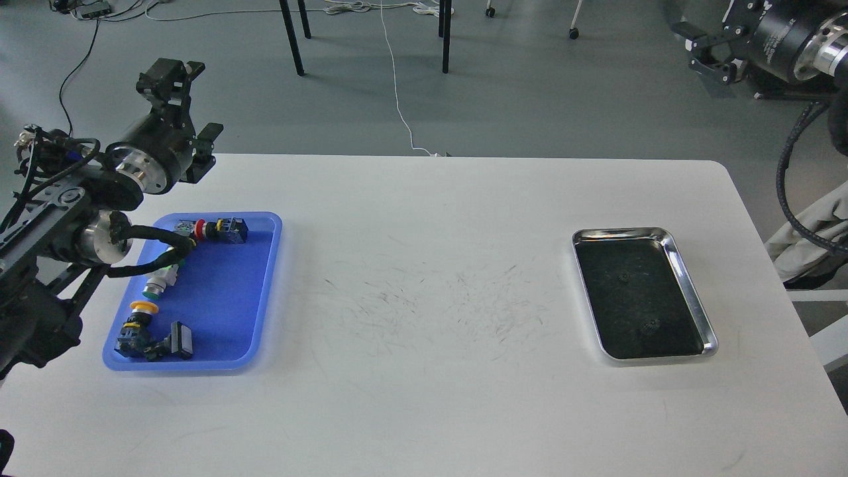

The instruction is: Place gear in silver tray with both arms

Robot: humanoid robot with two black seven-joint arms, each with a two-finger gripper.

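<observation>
Fingers (192, 99) on my left gripper (182, 103) stand spread, one prong raised at about 1 o'clock and the other lower at about 3 o'clock from the wrist, with nothing between them. That gripper hangs just past the far left edge of the bench (424, 397), above the far end of the blue tray (265, 291). On my right, the gripper (710, 48) sits high at the 2 o'clock corner of the view, off the bench and over the floor; I see dark prongs there, but I cannot tell whether they are apart or together.

At about 3 o'clock on the bench lies the silver tray (692, 291), flat, its long side running away from me. Two small dark gears rest on its dark floor: one gear (623, 278) near the middle, and a second gear (650, 324) nearer me, toward the near right corner. They lie apart from each other and clear of the rim.

At 9 o'clock the blue tray holds push-button parts: a red-capped one (212, 229) at the far end, a green and white one (159, 281) in the middle partly behind my left arm's cable, and a yellow-capped one (140, 315) with a dark block (179, 341) at the near end.
</observation>
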